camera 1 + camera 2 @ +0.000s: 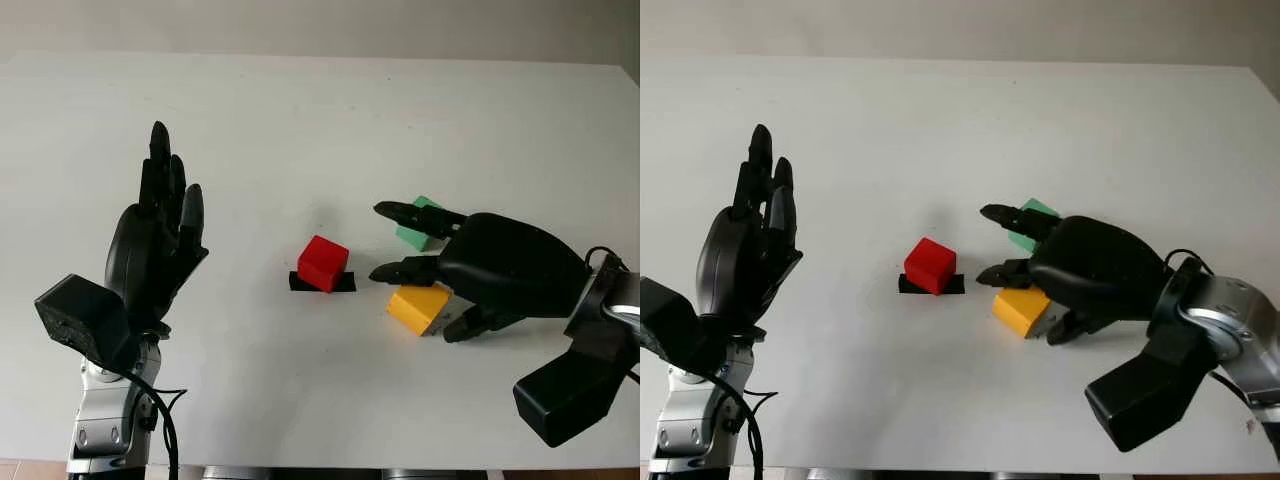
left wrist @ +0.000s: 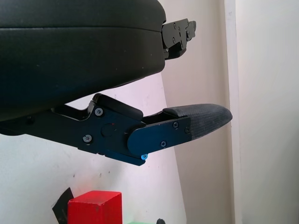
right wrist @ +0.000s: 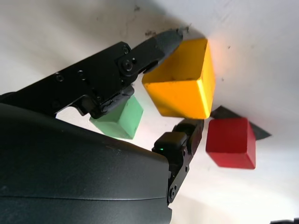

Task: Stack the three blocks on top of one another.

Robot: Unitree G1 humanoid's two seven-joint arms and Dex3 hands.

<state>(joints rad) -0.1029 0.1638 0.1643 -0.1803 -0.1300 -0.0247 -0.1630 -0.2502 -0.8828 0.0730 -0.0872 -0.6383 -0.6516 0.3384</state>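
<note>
A red block [image 1: 323, 262] sits on a black tape mark [image 1: 346, 285] at the table's middle. Just right of it a yellow block [image 1: 417, 308] stands on the table, with my right hand [image 1: 428, 292] closing around it. In the right wrist view the yellow block [image 3: 182, 84] is between the thumb and a finger [image 3: 180, 140]. A green block [image 1: 416, 236] stands behind the yellow one, partly hidden by the upper finger. My left hand [image 1: 160, 225] is raised at the left, open, well away from the blocks.
The white table [image 1: 300, 130] stretches wide behind and to the left of the blocks. Its front edge runs along the bottom of the eye views. In the left wrist view the red block [image 2: 96, 207] and the tape mark lie below the left hand's finger [image 2: 196, 122].
</note>
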